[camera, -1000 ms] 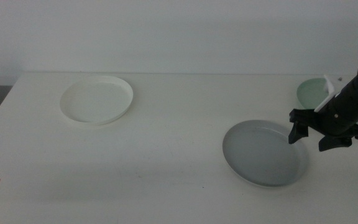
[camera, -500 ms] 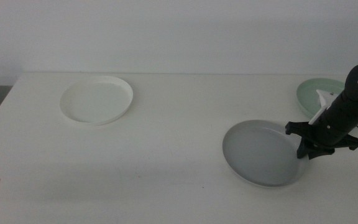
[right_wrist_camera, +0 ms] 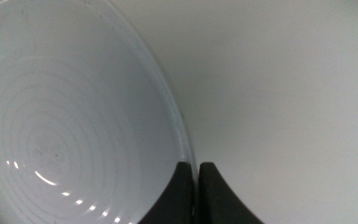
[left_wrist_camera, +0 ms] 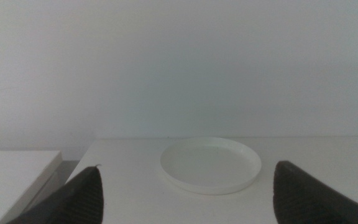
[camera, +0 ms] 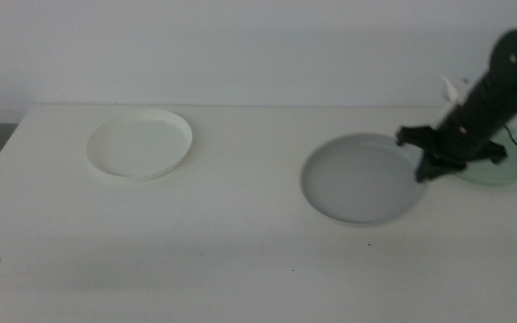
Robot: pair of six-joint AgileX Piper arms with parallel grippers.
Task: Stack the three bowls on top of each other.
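Since half a second ago the grey bowl [camera: 361,178] has lifted off the table and shifted left and further back, and the right gripper [camera: 426,165], pinched tight on its right rim, has moved with it. That uncovers more of the pale green bowl [camera: 501,161] behind the arm at the right edge. The white bowl [camera: 139,143] stays at the back left, well apart from the others. The grey bowl is shallow and round with a low rim; the right wrist view alone shows faint concentric rings and small glints inside it, with the jaws closed on the thin rim. The left gripper [left_wrist_camera: 185,193] waits at the lower left corner, jaws spread wide and empty, facing the white bowl
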